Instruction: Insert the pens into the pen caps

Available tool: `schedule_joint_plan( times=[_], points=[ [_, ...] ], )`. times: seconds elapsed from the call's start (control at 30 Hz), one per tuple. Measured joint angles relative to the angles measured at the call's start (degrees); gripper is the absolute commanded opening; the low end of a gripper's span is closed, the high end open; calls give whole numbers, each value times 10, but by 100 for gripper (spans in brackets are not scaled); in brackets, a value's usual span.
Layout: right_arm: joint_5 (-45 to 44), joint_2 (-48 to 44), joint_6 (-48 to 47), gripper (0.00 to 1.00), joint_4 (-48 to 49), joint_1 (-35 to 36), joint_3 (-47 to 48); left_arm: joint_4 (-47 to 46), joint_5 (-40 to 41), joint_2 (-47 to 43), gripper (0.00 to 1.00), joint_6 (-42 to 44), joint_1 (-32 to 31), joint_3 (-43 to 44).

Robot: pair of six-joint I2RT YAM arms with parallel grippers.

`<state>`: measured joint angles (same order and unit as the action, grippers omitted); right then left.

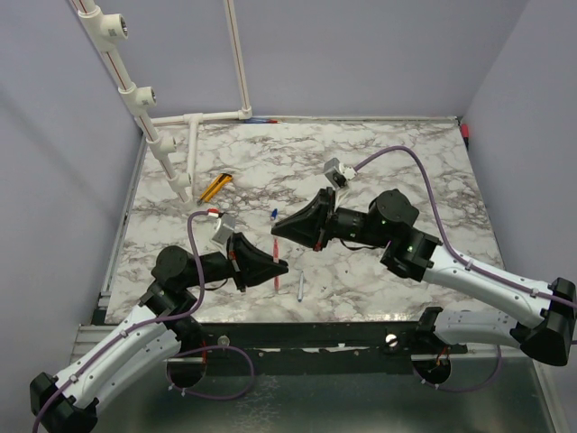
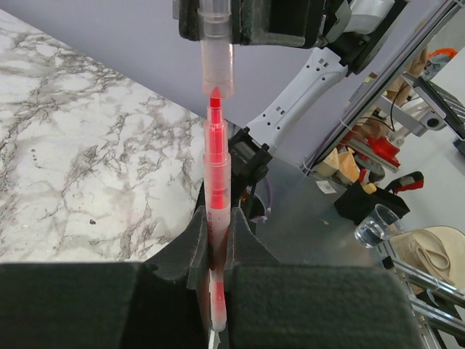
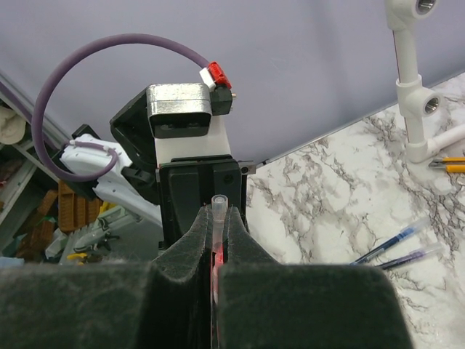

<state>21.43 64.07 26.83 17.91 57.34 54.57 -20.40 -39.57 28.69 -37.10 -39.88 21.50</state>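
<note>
Capping the red pen (image 2: 217,174) was the step in hand. At lower centre of the left wrist view, the left claw (image 2: 218,291) was clamped on its translucent red barrel. At top centre, the right claw (image 3: 216,262) pinched a clear pen cap (image 2: 216,65), the tip at its mouth. The next move was probably a straight push together.

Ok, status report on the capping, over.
Left gripper shut on red pen. Right gripper shut on cap. Tip at cap mouth, not seated. Nothing between.

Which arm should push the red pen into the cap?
Left, likely: the left end effector holds the red pen, tip aligned at the cap mouth; the right end effector grips the cap.
</note>
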Motion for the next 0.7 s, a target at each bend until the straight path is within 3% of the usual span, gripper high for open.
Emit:
schedule_joint_plan(
  times=[0.7],
  points=[
    [-17, -9, -14, 1, -6, 17, -3, -1, 0, -3, 0, -1, -4, -3]
  ],
)
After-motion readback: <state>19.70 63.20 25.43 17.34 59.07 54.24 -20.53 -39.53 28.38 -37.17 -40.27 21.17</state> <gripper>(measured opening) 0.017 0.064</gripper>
